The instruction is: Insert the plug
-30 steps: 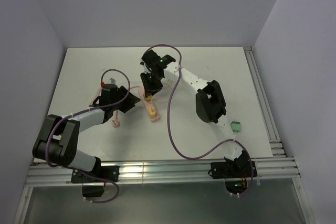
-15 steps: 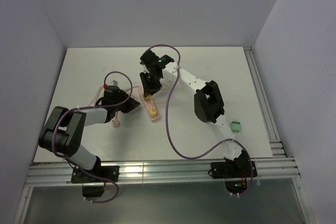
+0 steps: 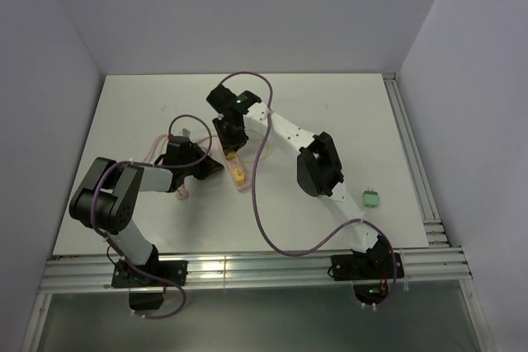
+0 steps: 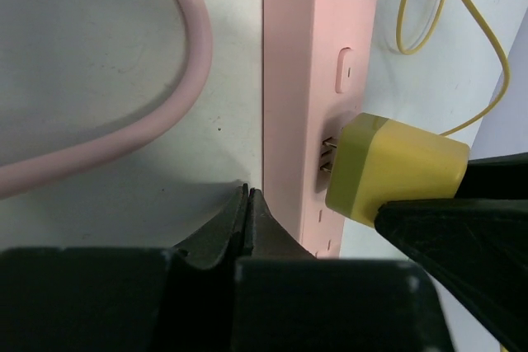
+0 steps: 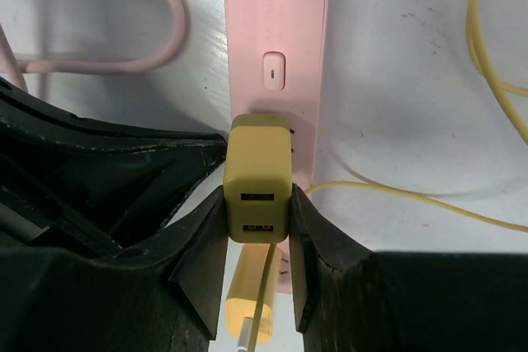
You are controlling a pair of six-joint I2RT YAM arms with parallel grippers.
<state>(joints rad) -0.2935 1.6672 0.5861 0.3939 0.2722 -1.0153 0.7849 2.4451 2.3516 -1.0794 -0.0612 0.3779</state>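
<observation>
The white bench carries the pink power strip left of centre. The right tool is clamped on the yellow plug, whose prongs meet the strip's socket and are only partly in. The left tool, closed on nothing, sits just beside the strip's left edge.

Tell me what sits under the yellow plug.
The pink power strip lies under the yellow plug, which the right gripper holds. The prongs meet the strip's face; the socket itself is hidden by the plug.
</observation>
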